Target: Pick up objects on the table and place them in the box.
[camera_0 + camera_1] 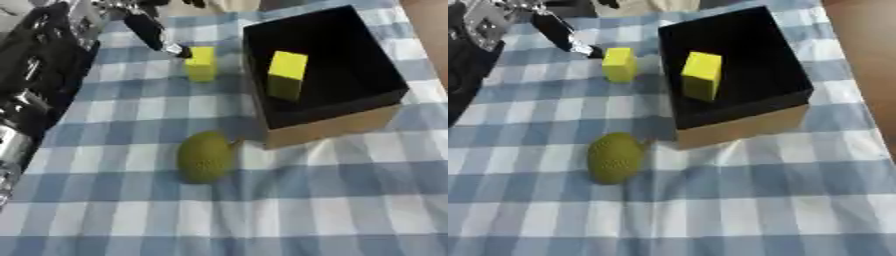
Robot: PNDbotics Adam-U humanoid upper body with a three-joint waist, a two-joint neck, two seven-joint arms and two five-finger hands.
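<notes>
A blue-and-white checked tablecloth [289, 200] covers the table. Far right on it stands an open cardboard box with a black inside [350, 122], a yellow block [286, 74] upright in it. A round green textured fruit [206, 156] lies near, left of the box. A smaller yellow block [200, 63] stands far, left of the box. The black left hand [150, 31] reaches in from far left, one fingertip just beside that block; I cannot tell how its fingers are set.
</notes>
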